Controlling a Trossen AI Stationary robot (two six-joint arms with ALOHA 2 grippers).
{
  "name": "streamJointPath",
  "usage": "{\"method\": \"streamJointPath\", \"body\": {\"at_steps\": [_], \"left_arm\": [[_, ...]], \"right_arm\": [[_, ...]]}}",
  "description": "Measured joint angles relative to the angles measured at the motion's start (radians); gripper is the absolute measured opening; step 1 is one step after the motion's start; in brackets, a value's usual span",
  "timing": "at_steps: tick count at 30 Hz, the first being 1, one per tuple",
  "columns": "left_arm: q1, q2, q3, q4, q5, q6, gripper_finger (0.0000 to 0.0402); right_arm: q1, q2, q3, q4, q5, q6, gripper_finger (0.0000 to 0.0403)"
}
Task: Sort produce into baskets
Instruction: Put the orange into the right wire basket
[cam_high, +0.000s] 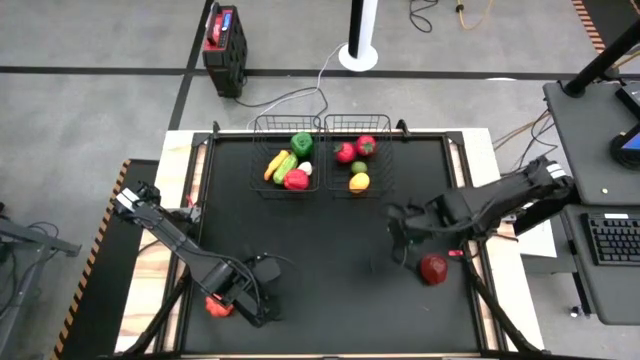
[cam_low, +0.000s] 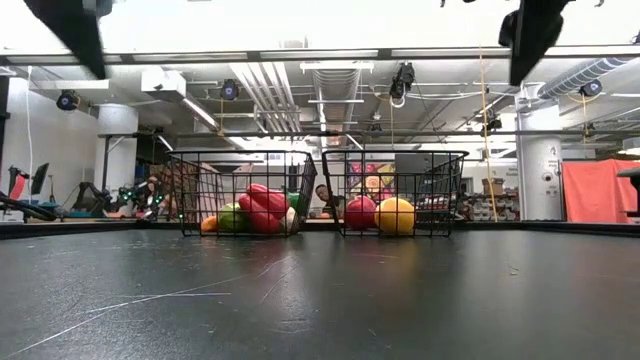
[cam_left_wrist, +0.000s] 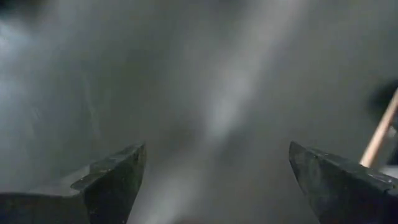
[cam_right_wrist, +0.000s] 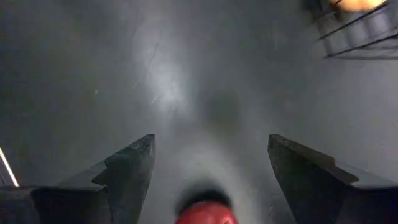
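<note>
The right gripper's dark fingers (cam_right_wrist: 130, 171) fill the near edge of the right wrist view, standing apart with nothing between them; a red piece (cam_right_wrist: 205, 213) shows just under the gap. From above, the right gripper (cam_high: 398, 232) hangs over the mat (cam_high: 330, 300) on the near side of the right basket (cam_high: 358, 160), with the red piece (cam_high: 433, 268) lying on the mat beside it, nearer the front edge. The risk, as I judge it, is that the round piece sits just under the gap between the fingers: one finger could nudge it and roll it toward the mat's edge.

The left gripper (cam_high: 262, 268) waits wide open and empty, well away from the left basket (cam_high: 288, 160), next to an orange-red piece (cam_high: 218, 306) partly hidden under that arm. A sweep of that arm could knock it off the mat. Both baskets already hold produce.
</note>
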Motion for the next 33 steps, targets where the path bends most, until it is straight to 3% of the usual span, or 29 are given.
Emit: {"method": "streamJointPath", "body": {"at_steps": [5,14,18,25,33], "left_arm": [[-0.001,0.0,0.0,-0.079,0.113,-0.159,0.0375],[-0.004,0.0,0.0,-0.399,0.171,-0.535,0.0375],[-0.005,0.0,-0.019,-0.416,0.189,-0.582,0.0375],[-0.011,0.0,-0.136,-0.415,0.34,-0.637,0.0375],[-0.012,-0.001,-0.224,-0.389,0.348,-0.646,0.0375]], "right_arm": [[0.081,0.027,-0.031,0.077,0.014,0.016,0.0294],[0.12,0.055,-0.034,0.236,0.036,-0.106,0.0297],[0.12,0.054,-0.034,0.257,0.049,-0.155,0.0297],[0.12,0.053,-0.034,0.272,0.07,-0.191,0.0298],[0.12,0.053,-0.034,0.282,0.071,-0.2,0.0293]]}}
